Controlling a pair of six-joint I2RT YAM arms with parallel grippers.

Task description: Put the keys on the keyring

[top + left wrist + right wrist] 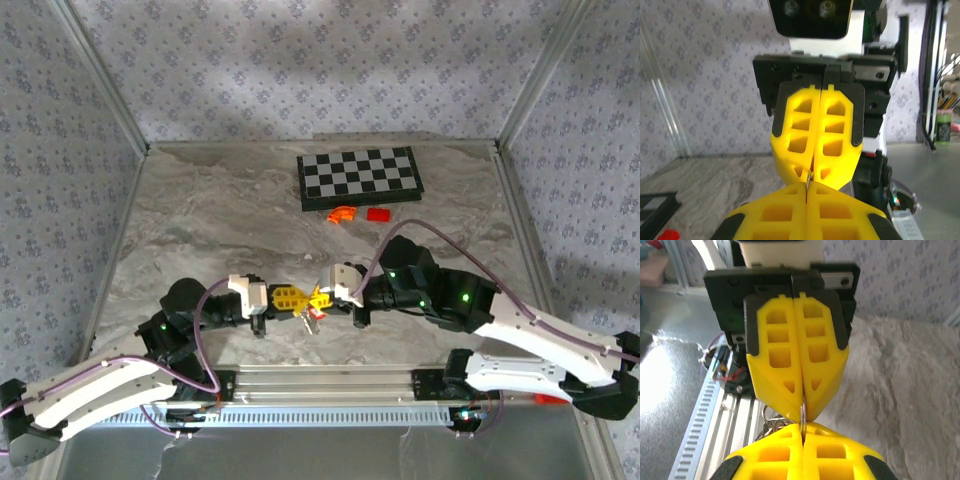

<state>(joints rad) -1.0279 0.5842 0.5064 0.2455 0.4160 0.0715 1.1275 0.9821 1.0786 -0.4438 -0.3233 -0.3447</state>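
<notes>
Near the front centre of the table point(200, 210), left gripper point(299, 299) and right gripper point(317, 297) meet tip to tip, both closed tight. I read each as pinching the keyring point(802, 415), which shows as a thin silvery loop edge-on between the yellow tips. More of its loops dangle just beneath. The keys hang there too, with a red tag.

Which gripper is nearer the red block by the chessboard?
Right. The right gripper lies below-left of the red block in the top view; the left gripper, facing it, lies farther left.
</notes>
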